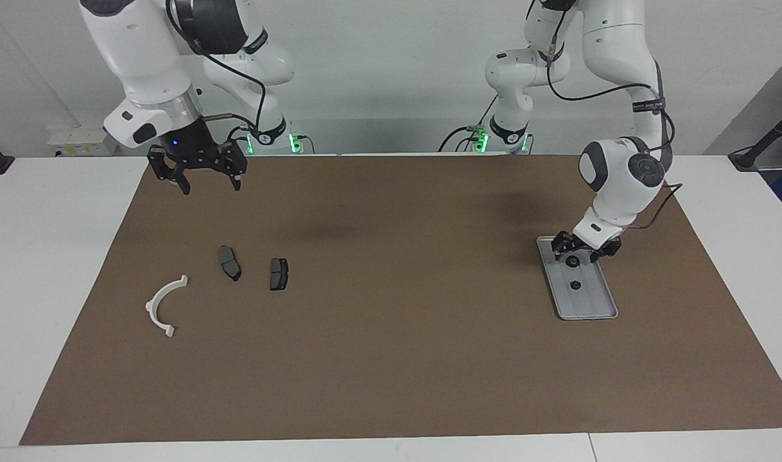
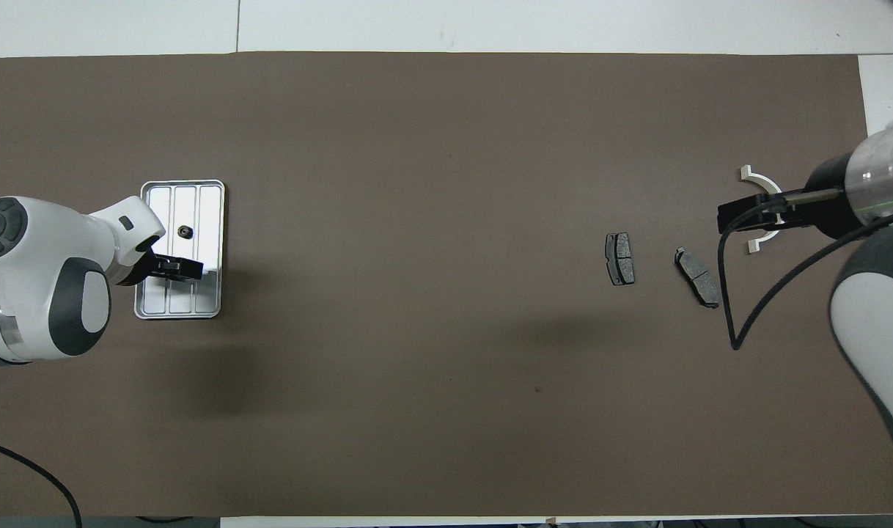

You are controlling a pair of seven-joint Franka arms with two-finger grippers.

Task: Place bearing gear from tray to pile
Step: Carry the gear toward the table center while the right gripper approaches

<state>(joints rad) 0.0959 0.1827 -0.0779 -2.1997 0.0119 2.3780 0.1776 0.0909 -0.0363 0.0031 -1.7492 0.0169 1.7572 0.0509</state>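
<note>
Facing view shows two small dark bearing gears in the tray: one [image 1: 573, 262] at the end nearer the robots, right under the left tool [image 1: 585, 254], and a second gear [image 1: 575, 285] lying near the middle of the tray [image 1: 596, 311]. The left tool has its fingers spread apart and lowered into the tray on either side of the nearer gear, which reads as the set-up for a pinch; nothing is gripped yet, and I cannot tell whether a finger already touches the gear. The tray sits flat on the brown mat [image 1: 391, 359] toward the left arm's end of the desk, within easy reach of that arm, which is probably why that arm does the picking. Toward the right arm's end lies the pile: a white semicircular bracket [image 1: 165, 304] and two dark brake pads [image 1: 229, 262] [image 1: 278, 274], nearer the robots than the bracket, all lying apart from one another and well apart from the tray, so the gear must travel the length of the mat. The right tool [image 1: 206, 181], fingers apart and empty, waits in the air above the pile.
</note>
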